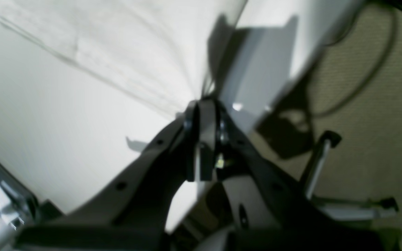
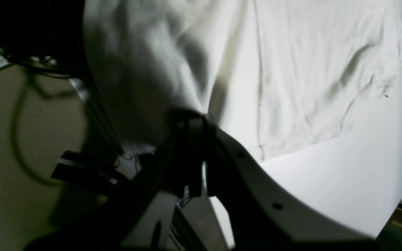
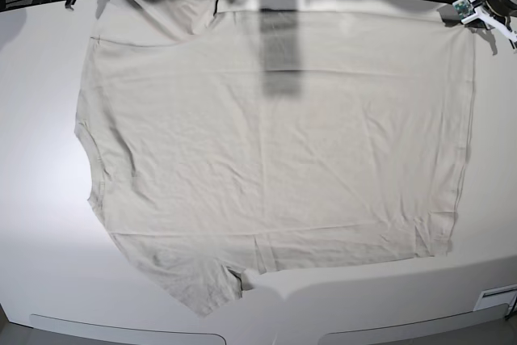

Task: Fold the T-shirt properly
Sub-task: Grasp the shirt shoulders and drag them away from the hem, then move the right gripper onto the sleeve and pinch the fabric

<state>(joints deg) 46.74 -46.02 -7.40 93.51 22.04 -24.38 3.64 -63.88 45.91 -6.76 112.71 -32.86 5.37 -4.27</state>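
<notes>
— Where's the T-shirt (image 3: 275,151)?
— Spread flat across the white worktop (image 3: 40,224), one sleeve near the front edge, the other bunched at the far edge.
— And the grippers?
— Left gripper (image 1: 201,104) pinches the cloth at one far corner; right gripper (image 2: 195,116) is clamped on the bunched fabric at the other far corner.

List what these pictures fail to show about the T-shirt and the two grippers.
- Base view: both grippers sit at the top edge, their fingers partly hidden by the white mounts.
- Left wrist view: motion blur smears the T-shirt hem by the left gripper.
- Right wrist view: shadow hides the cloth at the right gripper.
- Base view: the neck label cannot be found.
</notes>
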